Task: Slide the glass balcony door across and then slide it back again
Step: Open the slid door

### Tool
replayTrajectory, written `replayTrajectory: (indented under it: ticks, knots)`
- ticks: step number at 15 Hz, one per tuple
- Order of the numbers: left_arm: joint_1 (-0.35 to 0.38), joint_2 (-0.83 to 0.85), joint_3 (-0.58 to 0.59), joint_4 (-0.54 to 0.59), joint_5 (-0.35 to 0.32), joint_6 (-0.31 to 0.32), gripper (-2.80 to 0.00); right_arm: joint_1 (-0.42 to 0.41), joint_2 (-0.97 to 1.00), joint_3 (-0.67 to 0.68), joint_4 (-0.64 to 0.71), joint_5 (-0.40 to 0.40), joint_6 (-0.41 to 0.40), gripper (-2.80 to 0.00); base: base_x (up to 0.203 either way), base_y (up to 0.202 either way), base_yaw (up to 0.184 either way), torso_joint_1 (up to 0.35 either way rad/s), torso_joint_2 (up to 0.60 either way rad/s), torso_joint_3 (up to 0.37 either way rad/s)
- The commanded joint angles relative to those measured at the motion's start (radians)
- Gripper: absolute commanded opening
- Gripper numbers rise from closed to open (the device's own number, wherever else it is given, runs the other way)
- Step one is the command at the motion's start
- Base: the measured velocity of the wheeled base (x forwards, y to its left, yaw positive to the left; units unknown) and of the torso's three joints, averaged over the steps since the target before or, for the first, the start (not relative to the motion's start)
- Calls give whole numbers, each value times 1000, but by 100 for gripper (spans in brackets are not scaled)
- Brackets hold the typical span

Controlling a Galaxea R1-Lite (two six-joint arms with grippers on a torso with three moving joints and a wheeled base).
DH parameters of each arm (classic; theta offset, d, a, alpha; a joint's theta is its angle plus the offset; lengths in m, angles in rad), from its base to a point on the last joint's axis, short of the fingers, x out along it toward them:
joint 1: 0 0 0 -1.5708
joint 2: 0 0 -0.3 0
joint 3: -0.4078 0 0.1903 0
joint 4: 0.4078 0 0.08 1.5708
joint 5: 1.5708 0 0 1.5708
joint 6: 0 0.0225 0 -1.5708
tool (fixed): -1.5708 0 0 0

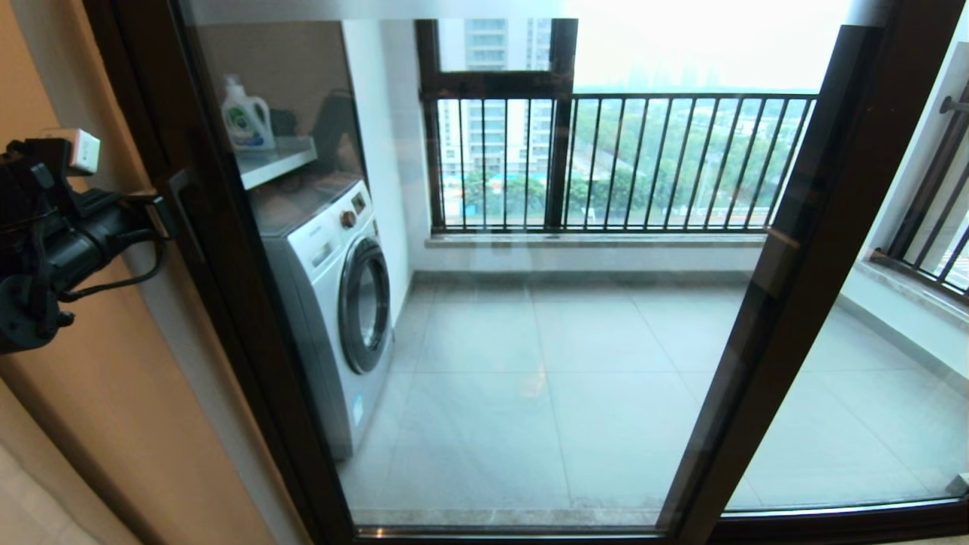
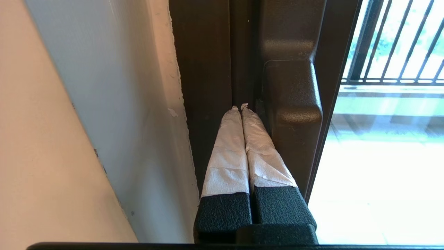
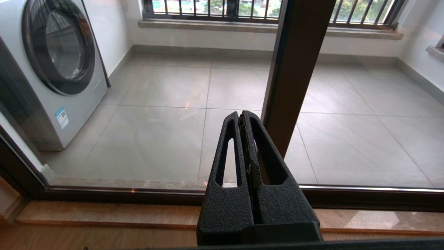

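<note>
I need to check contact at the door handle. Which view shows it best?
The left wrist view: the handle fills it, beside the shut left gripper. The head view shows only a sliver; the right wrist view shows none.

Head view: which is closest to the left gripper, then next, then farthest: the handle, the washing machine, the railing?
From the left gripper:
1. Handle, right at its fingertips, on the door's left upright.
2. Washing machine, just behind the glass, left side.
3. Railing, across the balcony's far end.
</note>
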Motion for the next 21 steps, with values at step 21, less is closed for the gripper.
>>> replayTrajectory:
  ticks: [21]
  knots:
    - [-134,2,19,-4,21,1,-280,0,1,0,0,1,-1,-280,0,0,0,0,0,0]
